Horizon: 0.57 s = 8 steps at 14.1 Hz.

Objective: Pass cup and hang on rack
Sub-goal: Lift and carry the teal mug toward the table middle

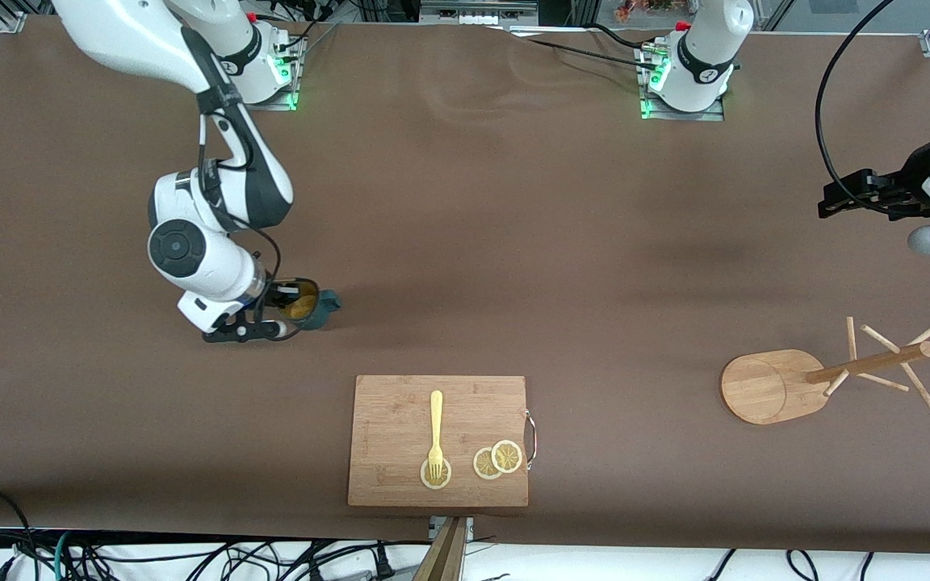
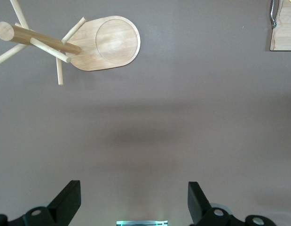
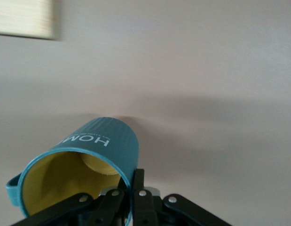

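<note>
The teal cup with a yellow inside is held above the table toward the right arm's end. In the right wrist view the cup is tipped, its mouth facing the camera. My right gripper is shut on the cup's rim, one finger inside and one outside; the front view shows the right gripper at the cup's mouth. The wooden rack stands toward the left arm's end, post and pegs leaning. My left gripper hangs open and empty over bare table, with the rack in its view. The left gripper waits there.
A wooden cutting board lies near the front edge, carrying a yellow fork and lemon slices. One corner of the board shows in the left wrist view. Brown cloth covers the table.
</note>
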Motion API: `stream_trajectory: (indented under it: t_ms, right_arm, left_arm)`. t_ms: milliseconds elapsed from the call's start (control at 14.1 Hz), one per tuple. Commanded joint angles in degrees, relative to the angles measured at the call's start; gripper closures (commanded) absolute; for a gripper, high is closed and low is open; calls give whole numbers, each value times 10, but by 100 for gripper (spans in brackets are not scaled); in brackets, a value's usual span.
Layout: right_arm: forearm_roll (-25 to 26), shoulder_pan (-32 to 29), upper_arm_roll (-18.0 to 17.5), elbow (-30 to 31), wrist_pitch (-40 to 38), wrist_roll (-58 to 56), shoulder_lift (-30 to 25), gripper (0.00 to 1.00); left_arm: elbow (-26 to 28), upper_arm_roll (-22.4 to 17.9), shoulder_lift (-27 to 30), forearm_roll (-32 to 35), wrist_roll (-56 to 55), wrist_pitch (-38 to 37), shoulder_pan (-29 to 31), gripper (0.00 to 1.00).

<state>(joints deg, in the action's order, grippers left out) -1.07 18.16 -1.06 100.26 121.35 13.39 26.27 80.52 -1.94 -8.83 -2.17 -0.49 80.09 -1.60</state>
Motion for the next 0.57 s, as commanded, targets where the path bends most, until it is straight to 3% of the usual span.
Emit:
stream_trajectory:
  t_ms: [0, 354, 495]
  right_arm:
    - [-1, 30, -36, -112, -105, 79, 17, 100]
    - [-2, 168, -37, -232, -147, 185, 77, 100]
    - [-2, 225, -37, -303, -139, 274, 135, 100]
  left_arm:
    - [-22, 0, -11, -6, 8, -9, 4, 0]
    - [-22, 0, -12, -6, 8, -9, 3, 0]
    - [-22, 0, -12, -6, 8, -10, 4, 0]
